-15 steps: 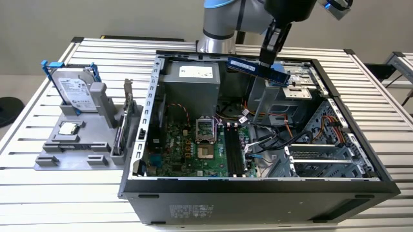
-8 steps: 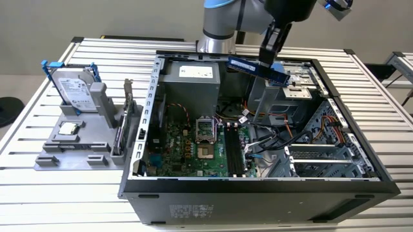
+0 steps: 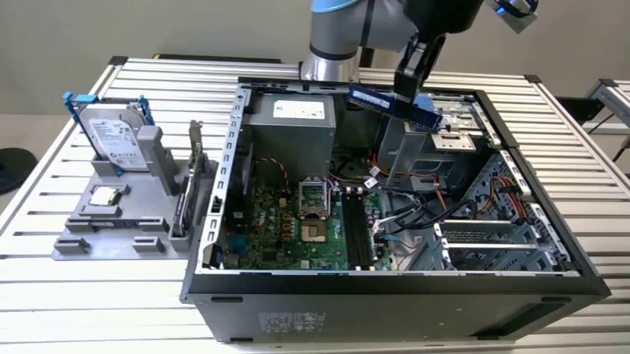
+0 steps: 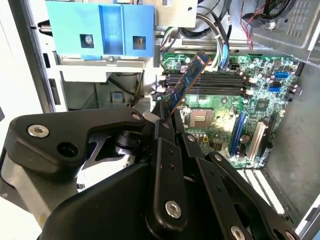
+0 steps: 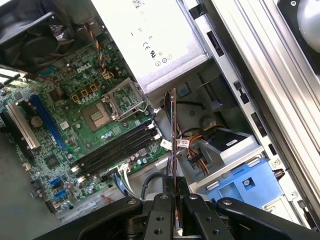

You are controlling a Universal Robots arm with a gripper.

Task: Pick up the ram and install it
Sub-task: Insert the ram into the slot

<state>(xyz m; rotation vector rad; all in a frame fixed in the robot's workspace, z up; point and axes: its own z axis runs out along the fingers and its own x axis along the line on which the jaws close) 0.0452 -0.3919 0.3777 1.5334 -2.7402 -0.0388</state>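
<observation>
The ram (image 3: 387, 102) is a narrow blue circuit-board stick held tilted in the air above the back of the open computer case (image 3: 394, 299). My gripper (image 3: 411, 87) is shut on it near its middle in the exterior view. In both wrist views the ram (image 4: 188, 80) (image 5: 173, 132) sticks out from between the black fingers (image 4: 161, 131) (image 5: 189, 202), seen edge-on in the first wrist view. The black memory slots (image 3: 356, 230) (image 4: 205, 83) (image 5: 116, 150) lie on the green motherboard (image 3: 295, 236) below, well apart from the stick.
A grey holder (image 3: 108, 240) at the exterior view's left carries a silver hard drive (image 3: 111, 136) with blue brackets and a square processor chip (image 3: 105, 195). Inside the case are a power supply (image 3: 291, 118), cables (image 3: 403, 199) and a blue drive bracket (image 4: 100, 30) (image 5: 240, 185).
</observation>
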